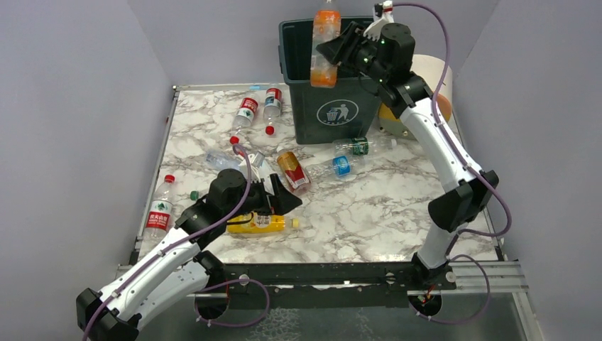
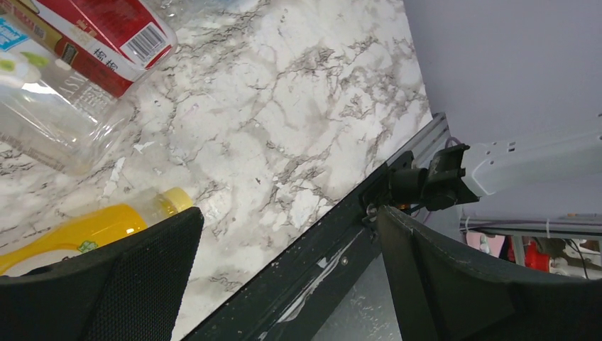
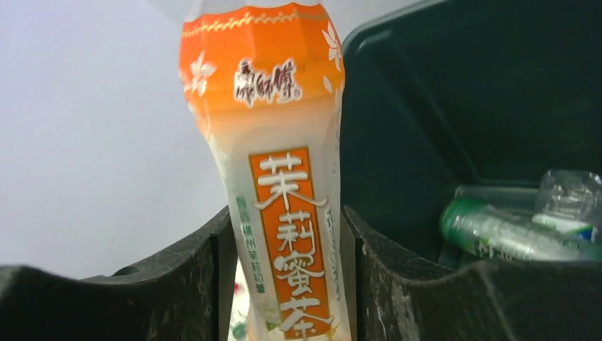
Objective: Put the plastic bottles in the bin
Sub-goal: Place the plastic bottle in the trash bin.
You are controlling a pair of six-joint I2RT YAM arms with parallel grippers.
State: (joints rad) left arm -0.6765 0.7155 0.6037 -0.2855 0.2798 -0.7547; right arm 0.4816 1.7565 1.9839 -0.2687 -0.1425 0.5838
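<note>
Nearest, the left gripper (image 1: pixel 284 197) is spread wide and empty, low beside the yellow bottle (image 1: pixel 259 223). Loose bottles (image 1: pixel 160 209) are scattered over the table (image 1: pixel 369 213). Farthest, the orange bottle (image 1: pixel 326 42) is being released upright by the right gripper (image 3: pixel 284 284) above the bin (image 1: pixel 334 114). It is judged light, thin-walled and slick, best taken at the waist.

I see the dark green bin (image 1: pixel 334 106) upright at 12 o'clock on the surface (image 1: pixel 369 213), with a green-label bottle (image 3: pixel 497 231) lying inside. An orange bottle (image 1: pixel 326 46) is upright above its left rim. A yellow bottle (image 1: pixel 259 223) lies at 7 o'clock, and two clear bottles (image 1: pixel 246 111) lie at 11 o'clock.
</note>
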